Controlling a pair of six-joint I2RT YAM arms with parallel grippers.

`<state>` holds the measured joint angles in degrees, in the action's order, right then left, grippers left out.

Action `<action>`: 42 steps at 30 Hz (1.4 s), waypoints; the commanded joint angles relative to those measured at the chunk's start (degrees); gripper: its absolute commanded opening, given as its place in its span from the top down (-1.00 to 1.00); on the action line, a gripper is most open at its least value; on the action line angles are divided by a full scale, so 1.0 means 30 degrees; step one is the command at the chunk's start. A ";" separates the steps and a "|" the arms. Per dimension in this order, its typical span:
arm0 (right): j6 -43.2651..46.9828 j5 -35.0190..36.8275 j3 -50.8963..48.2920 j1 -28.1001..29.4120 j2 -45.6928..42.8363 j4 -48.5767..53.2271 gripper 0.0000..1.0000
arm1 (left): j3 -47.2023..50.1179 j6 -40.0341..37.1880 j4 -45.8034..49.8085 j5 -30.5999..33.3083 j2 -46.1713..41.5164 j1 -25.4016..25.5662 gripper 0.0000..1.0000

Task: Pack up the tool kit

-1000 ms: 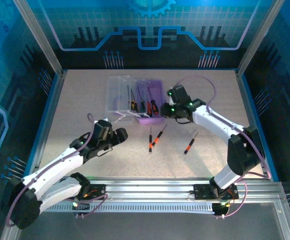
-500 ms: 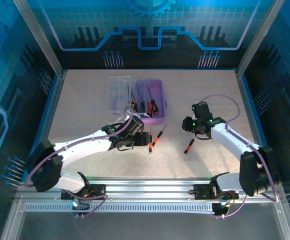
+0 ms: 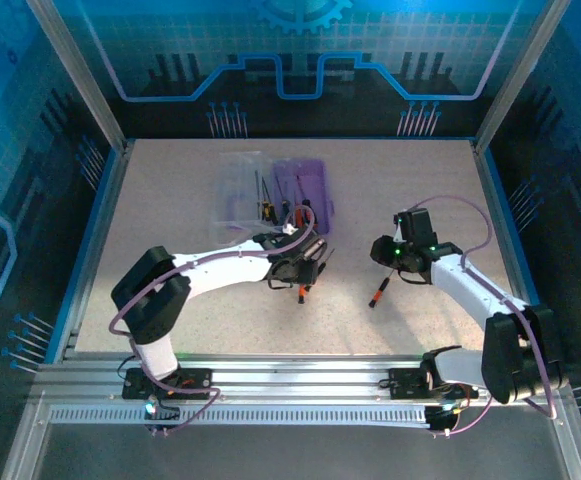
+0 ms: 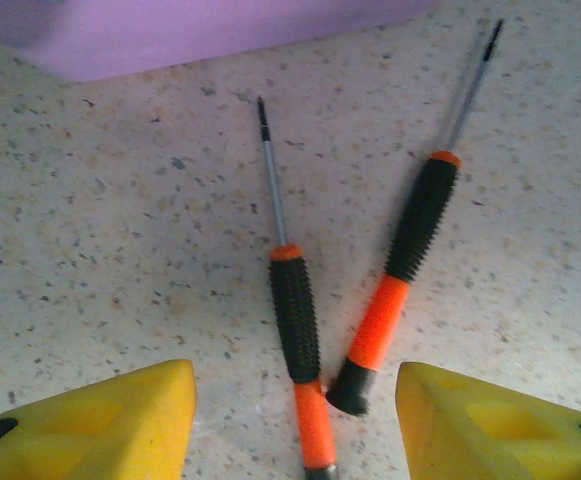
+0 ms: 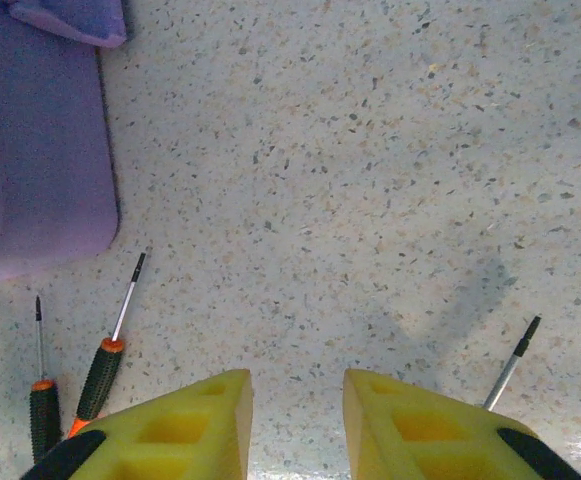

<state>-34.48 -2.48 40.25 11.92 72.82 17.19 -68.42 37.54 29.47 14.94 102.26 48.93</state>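
The purple case (image 3: pixel 305 200) lies open at the back, its clear lid (image 3: pixel 238 185) folded out to the left, with several screwdrivers inside. Two black-and-orange screwdrivers (image 3: pixel 306 282) lie in a V on the table just in front of it. My left gripper (image 3: pixel 308 268) hangs low over them, open. In the left wrist view both handles (image 4: pixel 295 325) (image 4: pixel 410 250) lie between the yellow fingers (image 4: pixel 120 420) untouched. A third screwdriver (image 3: pixel 378 292) lies to the right. My right gripper (image 3: pixel 385 252) hovers just behind it, open and empty (image 5: pixel 298 420). The third screwdriver's shaft (image 5: pixel 510 365) shows beside its right finger.
The case's purple wall (image 4: pixel 220 35) sits close ahead of the left gripper, and the case (image 5: pixel 30 180) fills the right wrist view's upper left. Blue enclosure walls and aluminium posts (image 3: pixel 100 120) ring the speckled table (image 3: pixel 135 246). A metal rail (image 3: pixel 300 375) runs along the near edge.
The left arm swung from the left side to the two screwdrivers and its jaws narrowed. The right arm drew back from the case toward the lone screwdriver.
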 commanded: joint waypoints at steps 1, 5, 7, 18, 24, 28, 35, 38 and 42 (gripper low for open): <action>0.0096 -0.0579 -0.0235 -0.0307 -0.0413 -0.0487 0.38 | -0.0683 0.0200 0.1600 0.1493 0.1041 0.0127 -0.09; 0.0097 -0.0688 -0.0160 -0.0370 -0.0178 -0.0724 0.38 | -0.0568 0.0231 0.0806 0.0720 0.1514 0.0143 -0.06; 0.0089 -0.0882 0.0014 -0.0389 0.0093 -0.0750 0.38 | -0.0542 0.0209 0.0612 0.0724 0.1573 0.0132 -0.05; 0.0038 -0.1127 -0.0130 -0.0385 0.0281 -0.0897 0.38 | -0.0732 -0.0047 0.0363 -0.0075 0.2746 0.0112 0.14; 0.0023 -0.1022 -0.0262 -0.0416 0.0163 -0.0891 0.38 | -0.0958 -0.0306 0.0602 -0.0159 0.3017 0.0097 0.11; 0.0062 -0.0989 -0.0274 -0.0410 0.0168 -0.0889 0.39 | -0.0987 -0.0354 0.0675 -0.0042 0.3163 0.0097 0.11; 0.0126 -0.0845 -0.0269 -0.0487 0.0009 -0.0779 0.38 | -0.0268 -0.0280 0.0791 0.0581 0.2844 0.0097 0.48; 0.0075 -0.0902 -0.0240 -0.0481 0.0003 -0.0772 0.38 | -0.0001 -0.0321 0.1022 0.0705 0.2664 0.0097 0.56; 0.0041 -0.0924 -0.0204 -0.0485 -0.0004 -0.0748 0.38 | 0.0546 -0.0674 0.0747 0.0640 0.2109 0.0112 0.65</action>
<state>-34.48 -4.99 40.05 11.55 73.52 15.33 -69.23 36.91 30.13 17.15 109.75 48.97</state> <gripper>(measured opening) 0.310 0.181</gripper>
